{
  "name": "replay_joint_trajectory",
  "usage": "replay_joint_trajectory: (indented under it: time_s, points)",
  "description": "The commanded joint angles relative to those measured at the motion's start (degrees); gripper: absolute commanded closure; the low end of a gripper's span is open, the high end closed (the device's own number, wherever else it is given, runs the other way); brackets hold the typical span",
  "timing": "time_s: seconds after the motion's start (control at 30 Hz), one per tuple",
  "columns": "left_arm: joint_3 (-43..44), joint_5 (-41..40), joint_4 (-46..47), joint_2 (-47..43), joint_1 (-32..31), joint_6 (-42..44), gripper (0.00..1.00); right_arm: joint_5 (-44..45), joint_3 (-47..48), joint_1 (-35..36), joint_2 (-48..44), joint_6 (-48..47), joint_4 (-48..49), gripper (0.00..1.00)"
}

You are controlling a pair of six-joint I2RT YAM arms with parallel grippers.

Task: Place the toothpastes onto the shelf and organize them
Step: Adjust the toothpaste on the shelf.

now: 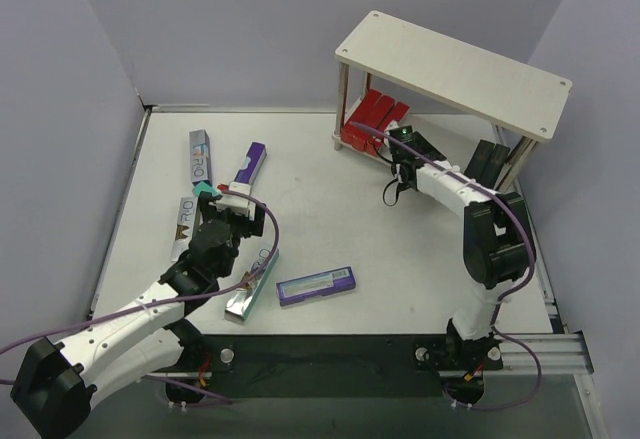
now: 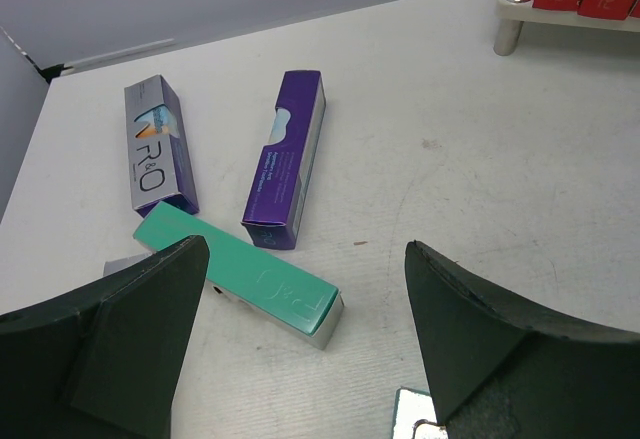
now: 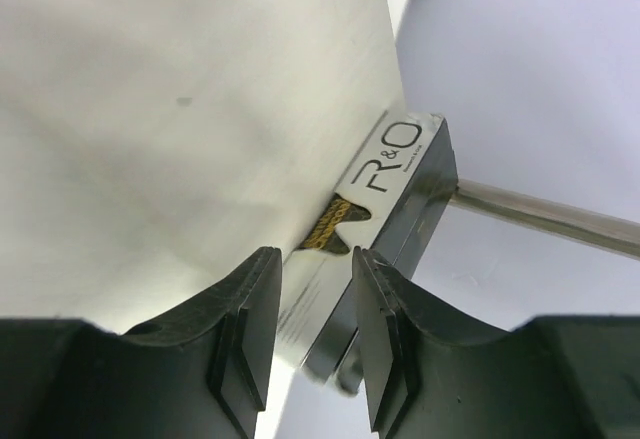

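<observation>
The toothpastes are long, slim cartons. Six lie loose on the left of the table (image 1: 350,219). At the far left are a silver carton (image 2: 155,149), a purple carton (image 2: 285,159) beside it and a teal carton (image 2: 250,274) just below both. A second silver carton (image 1: 183,227), a mirror-faced carton (image 1: 250,289) and a purple-edged carton (image 1: 315,286) lie nearer the arm bases. Red cartons (image 1: 375,114) sit in a row on the lower tier of the shelf (image 1: 455,69), at its left end. Black cartons (image 1: 488,159) sit at its right end, partly hidden by the top board.

Only the overhead view shows the whole shelf and all the loose cartons. The left wrist view shows the left gripper (image 2: 305,257) with jaws wide apart above the teal carton, holding nothing. The right wrist view shows the right gripper (image 3: 315,259) with jaws narrow, clamped on a black-silver carton (image 3: 395,154) that lies against a pale shelf board, with a metal leg (image 3: 550,219) behind.

"R&O" is readable on the silver carton and on the black-silver carton. The purple carton's print is too small to read.
</observation>
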Motion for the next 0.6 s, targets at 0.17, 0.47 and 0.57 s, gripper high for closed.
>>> replay_joint_trajectory:
  time_s: [0.17, 0.47, 0.57]
  points:
    - [2.7, 0.2, 0.8, -1.3, 0.1, -0.3, 0.09, -3.4, -2.3, 5.2, -10.2, 24.0, -20.9, 0.65]
    - [2.7, 1.0, 0.9, -0.9, 0.1, -0.8, 0.09, -2.4, -8.6, 4.5, -12.1, 28.7, -26.4, 0.64]
    - [2.7, 1.0, 0.9, -0.8, 0.1, -0.8, 0.09, -2.1, -8.2, 2.6, -11.0, 28.6, -26.3, 0.64]
